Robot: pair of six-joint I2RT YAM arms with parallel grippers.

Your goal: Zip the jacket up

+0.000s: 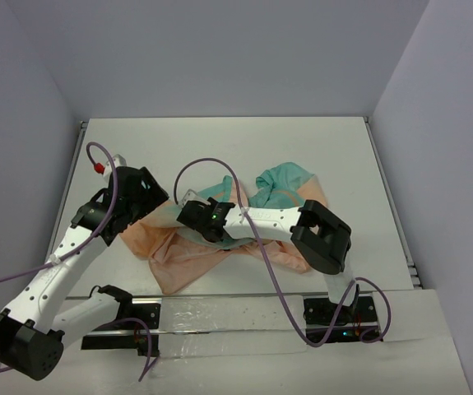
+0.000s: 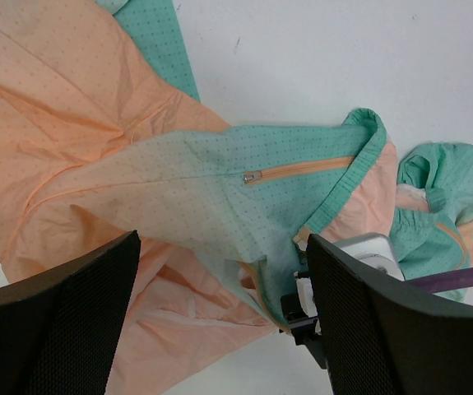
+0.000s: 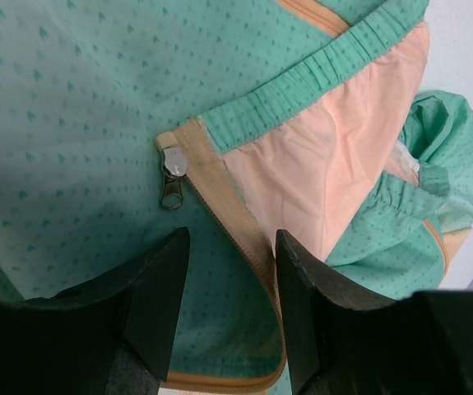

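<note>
Item: jacket [image 1: 178, 259], one, thin dotted cloth, peach-orange shading to teal-green. Location: crumpled and partly folded over itself at the middle of the white bench [image 1: 220, 148], between the two arms. Condition: front judged unzipped. The main zip slider [image 3: 170, 177] sits at the end of its orange tape, just beside the teal ribbed hem band [image 3: 310, 74], with its pull tab lying flat. Peach lining [image 3: 318, 173] shows alongside the tape, which suggests the front lies open; whether both tape halves are engaged in the slider cannot be told. A second, short zip [image 2: 298, 170], likely a pocket, appears closed in the left wrist view. Left gripper [image 2: 220, 247]: fingers spread wide above the peach-to-teal panel, holding nothing. Right gripper [image 3: 229, 239]: fingers partly apart over the tape, just short of the slider, nothing pinched and the pull apparently untouched. Progress: early; slider within reach of the right gripper, no run of teeth seen closed. Outstanding: pinch the pull, steady the hem with the other gripper, draw the slider along the full tape.
</note>
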